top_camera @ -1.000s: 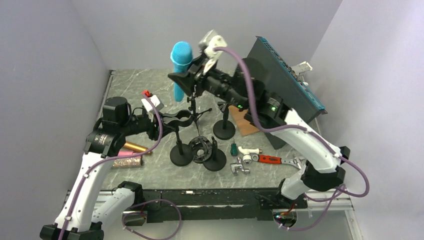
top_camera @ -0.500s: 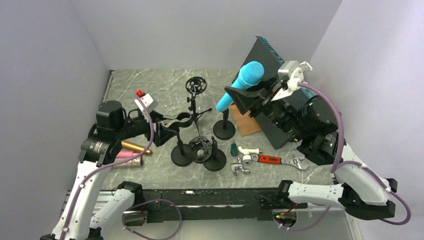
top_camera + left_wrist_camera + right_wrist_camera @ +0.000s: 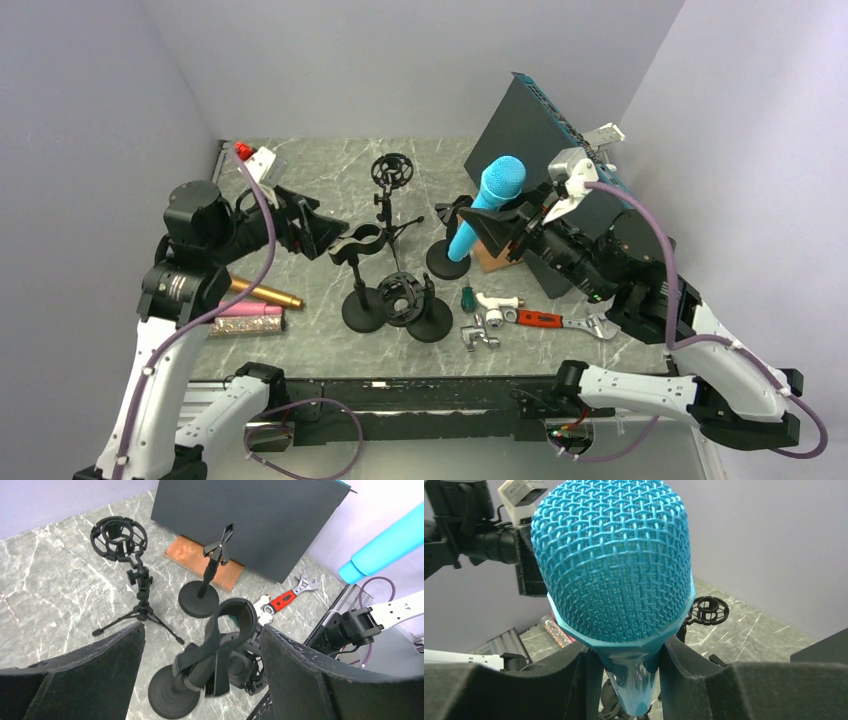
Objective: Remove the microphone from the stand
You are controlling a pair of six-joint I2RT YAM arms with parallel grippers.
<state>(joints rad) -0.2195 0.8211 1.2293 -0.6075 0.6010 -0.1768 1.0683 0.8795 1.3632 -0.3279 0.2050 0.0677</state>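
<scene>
Blue microphone [image 3: 487, 205]: was gripped by the right gripper [image 3: 505, 228], aloft, well apart from the empty stand [image 3: 358, 250]. Left gripper [image 3: 318, 228]: was spread wide, nothing held. Removal was judged done; set-down possibly left.

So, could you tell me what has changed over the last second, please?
The right gripper, shut on the blue microphone, swung it from the back centre rightward and lower. The left gripper let go of the clip stand, opened and rose. The other stands and the tools stayed put.
</scene>
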